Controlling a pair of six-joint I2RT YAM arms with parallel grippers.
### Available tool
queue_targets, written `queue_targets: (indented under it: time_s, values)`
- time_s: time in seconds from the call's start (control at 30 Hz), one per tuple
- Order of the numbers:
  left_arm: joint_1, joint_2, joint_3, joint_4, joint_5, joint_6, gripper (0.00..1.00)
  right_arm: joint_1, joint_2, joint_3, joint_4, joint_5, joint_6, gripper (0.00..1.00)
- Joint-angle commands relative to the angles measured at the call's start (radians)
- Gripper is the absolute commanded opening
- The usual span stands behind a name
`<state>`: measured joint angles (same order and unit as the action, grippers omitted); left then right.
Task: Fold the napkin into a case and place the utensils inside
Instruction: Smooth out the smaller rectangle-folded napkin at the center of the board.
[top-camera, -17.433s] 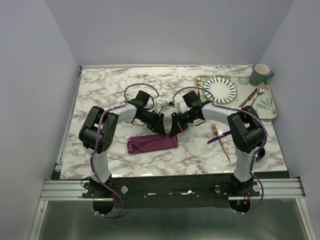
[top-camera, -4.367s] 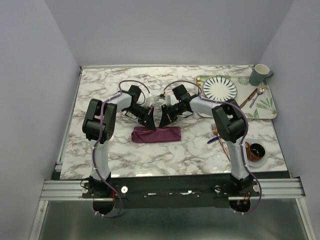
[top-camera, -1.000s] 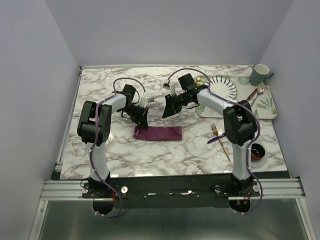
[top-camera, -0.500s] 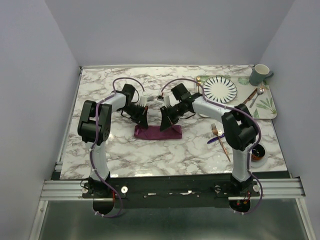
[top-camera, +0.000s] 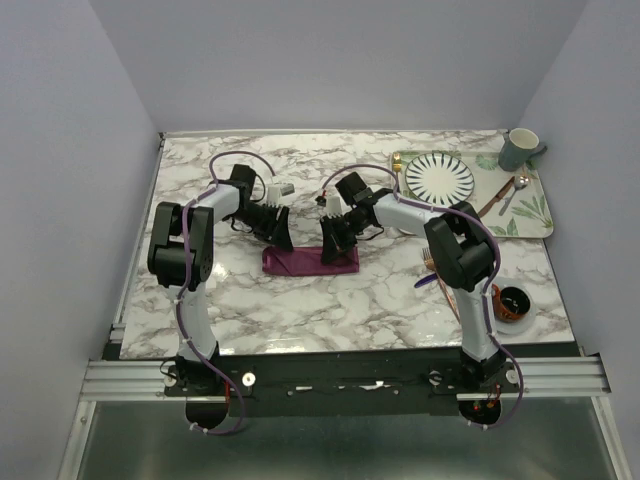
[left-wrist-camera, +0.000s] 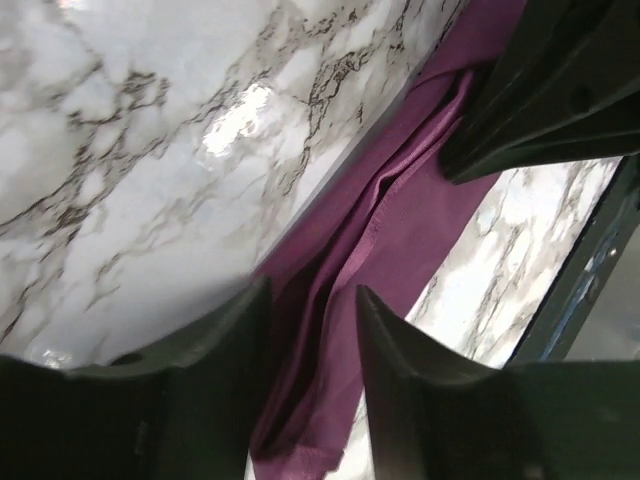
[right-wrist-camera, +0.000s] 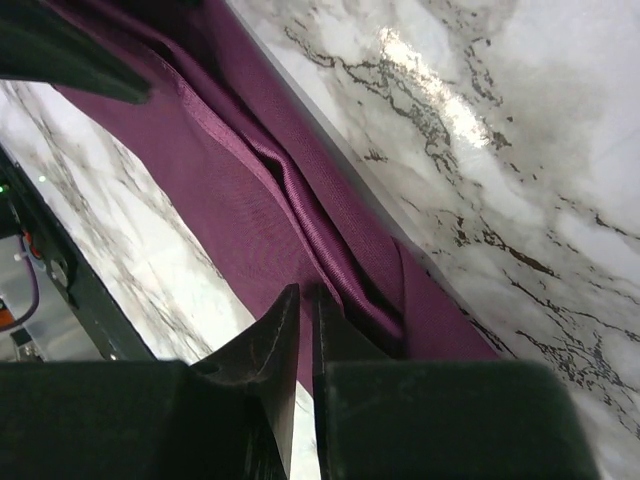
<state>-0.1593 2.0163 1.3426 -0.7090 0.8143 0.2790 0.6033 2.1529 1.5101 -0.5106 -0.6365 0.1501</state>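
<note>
**Two claws at the case: one slack, one nearly closed**

Since a second ago, the right claw (top-camera: 337, 248) has come down from behind the case (top-camera: 305, 263) onto its right end. The left claw (top-camera: 279, 236) stays at the left end, and its arm has swung a little further left. The case lies almost where it was, shifted a touch leftward. Much earlier it lay nearer the arm bases and slightly tilted.

The left claw is released. In the left wrist view its jaws stand apart, and the purple folds run between the fingers (left-wrist-camera: 205, 345). The right claw's fingers (right-wrist-camera: 262, 350) are pressed nearly together, with only a slit between them. Their tips sit at a raised fold of the cloth, and I cannot tell whether they nip it.

The case is a long purple strip lying flat across the middle of the table (top-camera: 380, 300), between the two claws.

The table is white marble with grey-brown veins. Pale lilac walls (top-camera: 330, 60) close it in on three sides, and a metal rail (top-camera: 350, 372) runs along the near edge, where the arms are bolted.

Counted:
- Two arms and one case.
- One copper fork (top-camera: 429, 261) and one blue knife (top-camera: 423, 283). They lie together right of the case, mostly hidden by the right arm.
- One leaf-patterned tray (top-camera: 530, 210) at the far right, carrying one striped plate (top-camera: 440, 176) and one spoon (top-camera: 517, 188).
- One gold utensil (top-camera: 397, 160) at the tray's left edge.
- One grey-green mug (top-camera: 518, 150) at the far right corner.
- One small dark cup (top-camera: 512, 302) at the near right.
</note>
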Motion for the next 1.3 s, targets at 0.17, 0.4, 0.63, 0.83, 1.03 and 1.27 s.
queue_targets:
  time_s: [0.17,0.4,0.63,0.83,1.03,1.27]
  values:
    - [0.081,-0.290,-0.115,0.117,0.270,-0.187,0.66,0.009,0.056,0.009,-0.020,0.116,0.023,0.17]
    - [0.015,-0.304,-0.298,0.227,0.370,-0.352,0.69,0.010,0.068,0.028,-0.019,0.129,0.011,0.17]
    - [0.004,-0.191,-0.344,0.324,0.330,-0.452,0.69,0.010,0.081,0.039,-0.020,0.139,0.008,0.17]
    - [0.030,-0.065,-0.384,0.390,0.263,-0.492,0.65,0.009,0.084,0.038,-0.020,0.152,-0.017,0.17]
    - [0.038,0.005,-0.364,0.405,0.243,-0.506,0.55,0.013,0.026,0.021,0.003,0.031,-0.063,0.21]
    - [0.044,0.015,-0.359,0.408,0.227,-0.511,0.48,0.058,-0.108,-0.076,0.081,-0.149,-0.012,0.22]
